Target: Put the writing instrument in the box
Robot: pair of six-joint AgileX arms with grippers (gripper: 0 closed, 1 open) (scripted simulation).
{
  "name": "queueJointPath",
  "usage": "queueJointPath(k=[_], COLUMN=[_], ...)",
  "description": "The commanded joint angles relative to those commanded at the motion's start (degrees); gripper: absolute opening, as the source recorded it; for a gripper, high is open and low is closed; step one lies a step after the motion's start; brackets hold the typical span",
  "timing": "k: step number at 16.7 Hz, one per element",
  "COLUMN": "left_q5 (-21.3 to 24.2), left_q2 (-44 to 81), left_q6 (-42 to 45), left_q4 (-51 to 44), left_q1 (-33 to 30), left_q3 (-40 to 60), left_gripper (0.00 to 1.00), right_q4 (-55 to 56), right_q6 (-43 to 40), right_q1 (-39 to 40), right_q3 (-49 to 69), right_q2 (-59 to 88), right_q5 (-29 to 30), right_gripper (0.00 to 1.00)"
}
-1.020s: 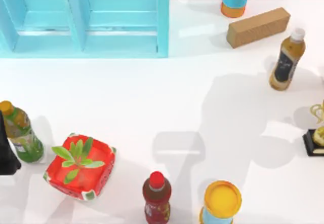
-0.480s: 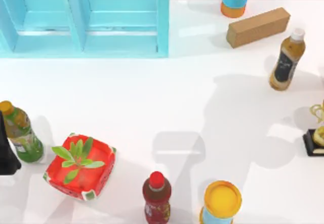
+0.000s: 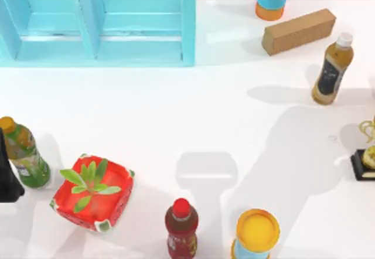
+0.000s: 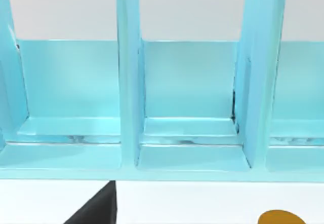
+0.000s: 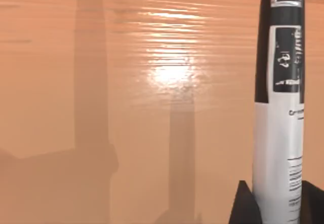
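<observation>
Wood behind, right jaws grip marker (upright).

Matte black angular body of the left arm at the top view's left edge, smooth and unmarked, a black wedge-shaped fingertip seen from the left wrist, two dark pointed fingertips seen from the right wrist

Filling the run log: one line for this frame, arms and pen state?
right gripper: shut on marker pen, pen upright before orange-brown surface | left arm: parked at table's left edge by green bottle | blue box: no pen inside visible compartments
</observation>
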Motion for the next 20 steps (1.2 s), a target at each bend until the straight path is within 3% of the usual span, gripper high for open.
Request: queueJointPath(k=[4,17,20], left_q5=[0.00,0.00,0.00], left_q2=[0.00,0.00,0.00], left_q6=[0.00,0.00,0.00], left_q4=[0.00,0.00,0.00], left_q1=[0.00,0.00,0.00], left_q3=[0.00,0.00,0.00], left_gripper=[1.00,1.00,1.00], right_q4=[0.16,0.16,0.16], right_q6=[0.03,0.03,0.03], right_q1=[-0.02,-0.02,-0.02], right_q3=[-0.16,-0.16,-0.16], right_q2=[-0.06,-0.06,-0.06], right_q5=[0.01,0.01,0.01], right_gripper=[0.00,0.98,1.00])
